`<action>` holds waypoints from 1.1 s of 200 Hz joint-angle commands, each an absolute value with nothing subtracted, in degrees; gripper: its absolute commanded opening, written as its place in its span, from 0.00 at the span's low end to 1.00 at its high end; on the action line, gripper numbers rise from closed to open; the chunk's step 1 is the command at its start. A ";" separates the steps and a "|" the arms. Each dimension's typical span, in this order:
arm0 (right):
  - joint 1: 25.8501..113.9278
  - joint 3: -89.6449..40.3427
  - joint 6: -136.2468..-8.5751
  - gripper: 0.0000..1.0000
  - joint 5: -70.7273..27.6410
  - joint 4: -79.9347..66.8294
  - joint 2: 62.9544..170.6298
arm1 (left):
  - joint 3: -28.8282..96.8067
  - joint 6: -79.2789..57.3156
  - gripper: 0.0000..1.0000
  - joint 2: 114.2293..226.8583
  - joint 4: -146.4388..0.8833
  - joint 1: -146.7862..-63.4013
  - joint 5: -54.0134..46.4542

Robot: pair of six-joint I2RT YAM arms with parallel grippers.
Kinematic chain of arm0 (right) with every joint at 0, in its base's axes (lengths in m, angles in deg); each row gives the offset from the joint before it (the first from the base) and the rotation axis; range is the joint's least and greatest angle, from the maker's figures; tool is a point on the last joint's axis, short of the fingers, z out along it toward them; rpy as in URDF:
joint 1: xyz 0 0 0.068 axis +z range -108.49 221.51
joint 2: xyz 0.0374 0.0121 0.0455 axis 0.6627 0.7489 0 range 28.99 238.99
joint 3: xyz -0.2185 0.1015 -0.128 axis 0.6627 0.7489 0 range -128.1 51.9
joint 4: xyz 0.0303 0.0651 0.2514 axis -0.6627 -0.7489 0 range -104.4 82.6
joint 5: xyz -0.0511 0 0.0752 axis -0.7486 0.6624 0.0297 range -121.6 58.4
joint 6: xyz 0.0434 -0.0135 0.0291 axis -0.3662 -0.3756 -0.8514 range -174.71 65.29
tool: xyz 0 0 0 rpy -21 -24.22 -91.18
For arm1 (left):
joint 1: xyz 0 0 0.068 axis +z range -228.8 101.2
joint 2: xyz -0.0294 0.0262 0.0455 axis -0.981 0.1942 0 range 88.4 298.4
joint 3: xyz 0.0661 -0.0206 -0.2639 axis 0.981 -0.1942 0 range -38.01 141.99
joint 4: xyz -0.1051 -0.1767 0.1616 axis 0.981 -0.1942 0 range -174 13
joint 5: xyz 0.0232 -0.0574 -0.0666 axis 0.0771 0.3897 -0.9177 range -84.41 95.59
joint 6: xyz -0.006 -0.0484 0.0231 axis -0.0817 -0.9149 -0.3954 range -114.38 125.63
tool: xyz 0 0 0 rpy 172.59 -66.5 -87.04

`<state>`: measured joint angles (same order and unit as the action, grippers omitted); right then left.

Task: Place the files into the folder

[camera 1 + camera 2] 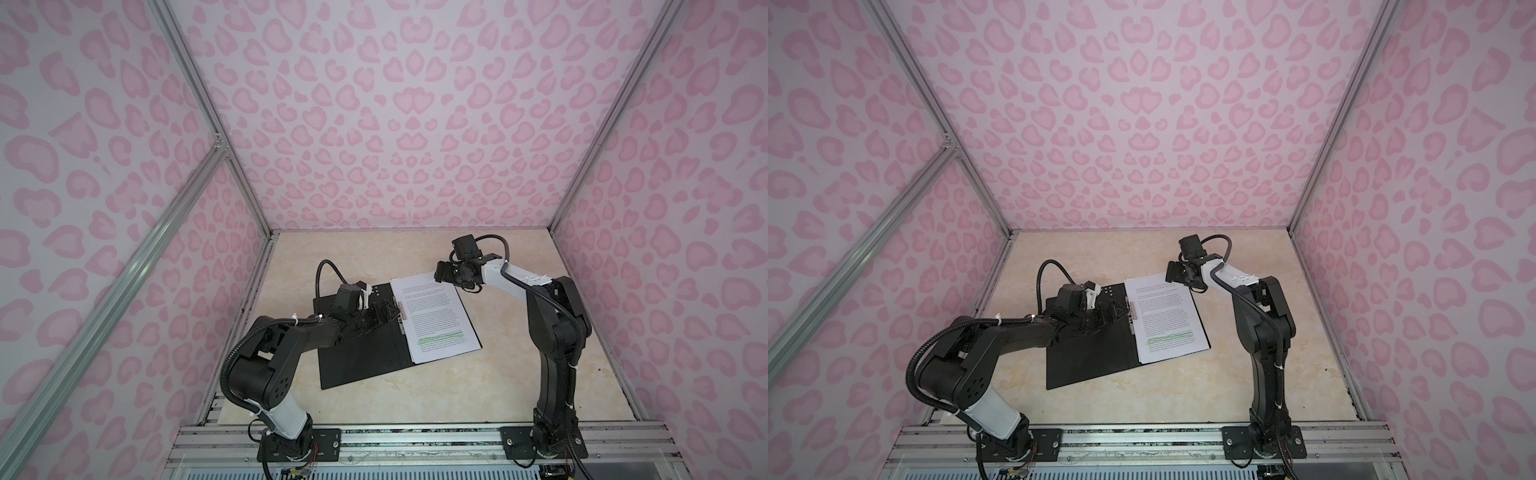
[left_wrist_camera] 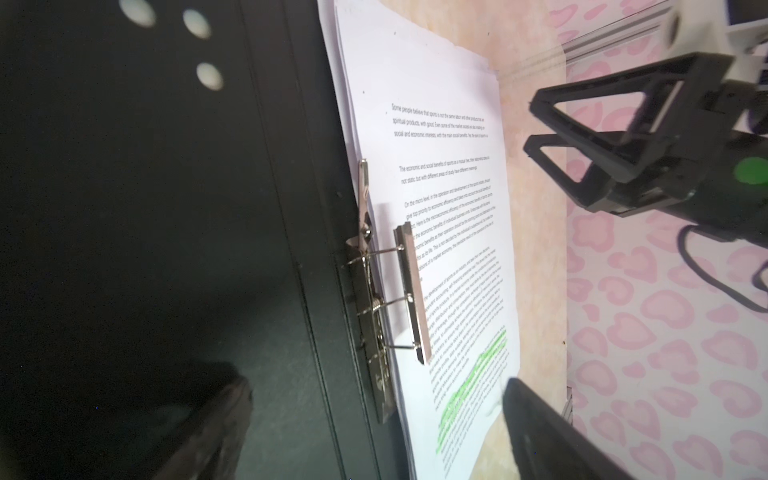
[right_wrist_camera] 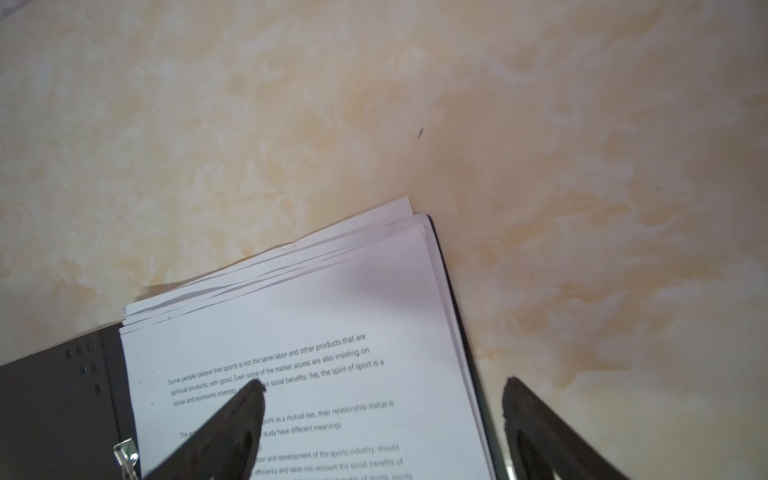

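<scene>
The folder point(image 1: 361, 357) point(image 1: 1092, 361) lies open on the table, black inside facing up. The files point(image 1: 436, 320) point(image 1: 1167, 320), a stack of white printed sheets with green highlighted lines on top, rest on its right half. The metal clip point(image 2: 409, 291) reaches over their spine-side edge. My left gripper point(image 1: 384, 311) point(image 2: 378, 382) is open just left of the clip, over the folder's spine point(image 2: 316, 249). My right gripper point(image 1: 440, 272) point(image 3: 384, 384) hovers open above the files' far right corner point(image 3: 332, 299), holding nothing. The sheets are slightly fanned there.
The beige marbled table point(image 1: 498, 374) is bare to the right of and behind the folder. Pink patterned walls with aluminium posts point(image 1: 266, 232) close in three sides. A metal rail point(image 1: 415, 436) carrying both arm bases runs along the front edge.
</scene>
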<state>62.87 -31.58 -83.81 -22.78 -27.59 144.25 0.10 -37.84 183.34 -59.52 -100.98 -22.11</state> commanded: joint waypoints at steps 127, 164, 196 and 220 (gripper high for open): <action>78.13 -41.14 -81.63 0.91 -4.08 -22.55 154.70 | -9.05 -42.82 0.97 171.97 -67.33 -91.96 -17.51; 78.44 -43.46 -81.87 0.89 -3.98 -24.19 157.55 | -9.02 -42.54 0.97 171.48 -68.11 -91.59 -17.15; 78.53 -44.19 -82.46 0.89 -2.20 -24.86 159.28 | -8.77 -42.60 0.96 172.42 -68.38 -91.53 -17.22; 78.58 -45.44 -82.47 0.88 -1.39 -26.32 159.95 | -8.69 -42.94 0.96 173.69 -67.94 -91.47 -17.83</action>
<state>78.41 -44.83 -82.13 -3.30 -23.76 158.85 -8.54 -42.32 172.26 -63.57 -91.56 -18.94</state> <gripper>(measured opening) 0.881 0.962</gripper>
